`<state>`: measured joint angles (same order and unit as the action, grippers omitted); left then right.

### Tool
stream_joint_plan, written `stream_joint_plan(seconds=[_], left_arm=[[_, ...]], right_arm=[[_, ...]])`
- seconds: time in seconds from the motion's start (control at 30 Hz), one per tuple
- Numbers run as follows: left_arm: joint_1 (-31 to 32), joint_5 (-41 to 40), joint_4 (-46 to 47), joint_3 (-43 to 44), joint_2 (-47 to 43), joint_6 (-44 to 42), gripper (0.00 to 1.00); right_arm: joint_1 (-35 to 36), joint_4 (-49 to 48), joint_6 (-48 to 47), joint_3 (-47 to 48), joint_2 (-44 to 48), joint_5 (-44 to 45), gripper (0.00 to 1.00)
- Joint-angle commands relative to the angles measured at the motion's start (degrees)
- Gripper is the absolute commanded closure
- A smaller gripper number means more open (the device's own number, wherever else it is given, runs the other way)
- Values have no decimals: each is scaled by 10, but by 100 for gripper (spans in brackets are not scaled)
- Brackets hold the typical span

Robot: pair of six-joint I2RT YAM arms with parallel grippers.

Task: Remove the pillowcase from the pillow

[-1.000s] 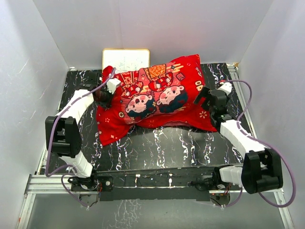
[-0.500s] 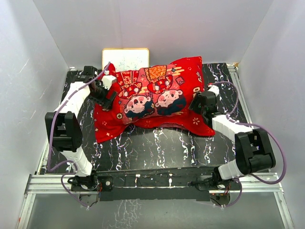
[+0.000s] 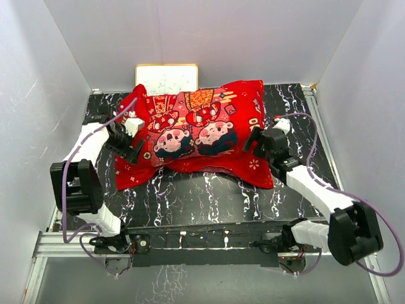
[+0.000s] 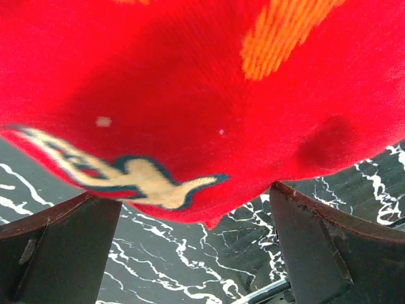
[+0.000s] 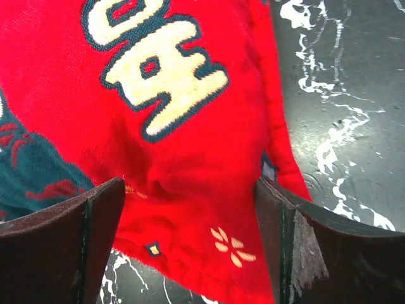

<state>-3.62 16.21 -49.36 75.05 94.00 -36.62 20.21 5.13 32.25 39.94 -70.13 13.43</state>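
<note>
The bright red pillowcase point(image 3: 196, 130), printed with cartoon children and gold characters, lies plump across the back of the black marble table point(image 3: 209, 196). The pillow is hidden inside it. My left gripper point(image 3: 130, 144) is at the case's left end, open. In the left wrist view the red pillowcase point(image 4: 190, 95) hangs just above the gap of that gripper point(image 4: 186, 202), untouched by either finger. My right gripper point(image 3: 256, 140) is at the right end, open. In the right wrist view the flat pillowcase corner point(image 5: 190, 126) lies between the wide fingers of that gripper point(image 5: 190, 190).
A wood-framed white board point(image 3: 166, 79) leans against the back wall behind the pillowcase. White walls close in the table on three sides. A metal rail point(image 3: 202, 244) with both arm bases runs along the near edge.
The pillowcase bundle has slid left and settled flatter. My left gripper opened, let go of the fabric and dropped toward the near left. The right gripper followed leftward onto the right corner.
</note>
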Motion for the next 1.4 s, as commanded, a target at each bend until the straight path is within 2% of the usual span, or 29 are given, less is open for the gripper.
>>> stream_joint_plan(seconds=[0.0, 0.2, 0.3, 0.4, 0.5, 0.6, 0.7, 0.8, 0.87, 0.93, 1.0, 1.07, 1.13, 1.17, 1.23, 1.3, 1.37], left_arm=[[1, -27, 56, -75, -32, -20, 3], [-14, -21, 49, -75, -40, -17, 3], [-42, 5, 20, -49, -61, -43, 3], [-83, 40, -22, -17, -64, -66, 3], [-95, 36, -38, -42, -63, -89, 3], [-95, 48, -4, -107, -74, -95, 3], [-95, 45, 78, -176, -76, -82, 3], [-94, 47, 131, -206, -53, -59, 4], [-91, 50, 155, -213, -32, -35, 12], [-87, 45, 178, -214, -13, -12, 24], [-86, 52, 185, -208, -7, 11, 46], [-86, 82, 168, -195, -20, 22, 78], [-86, 126, 138, -176, -50, 29, 97], [-86, 147, 118, -162, -69, 30, 100], [-86, 189, 70, -122, -105, 30, 100], [-86, 219, 23, -72, -136, 35, 100], [-86, 237, -8, -18, -153, 49, 100]], right_arm=[[-24, 48, 22, -9, 67, 19, 12], [-46, 120, 23, -3, 118, -1, 2], [-44, 139, 40, -25, 136, -41, 2], [-20, 118, 68, -62, 124, -62, 2], [17, 77, 86, -83, 81, -52, 2], [34, 54, 82, -82, 31, -41, 4], [36, 38, 72, -80, 4, -26, 7], [36, 24, 63, -82, -10, -18, 13], [36, 13, 59, -85, -19, -18, 18], [36, 5, 51, -84, -28, -14, 26], [36, 3, 42, -78, -39, -15, 36], [36, 4, 34, -70, -43, -25, 49], [37, 14, 33, -64, -35, -32, 61], [38, 17, 35, -62, -24, -33, 66], [44, 24, 34, -58, 12, -28, 75], [55, 42, 33, -49, 46, -7, 89], [70, 68, 33, -31, 76, 13, 92]])
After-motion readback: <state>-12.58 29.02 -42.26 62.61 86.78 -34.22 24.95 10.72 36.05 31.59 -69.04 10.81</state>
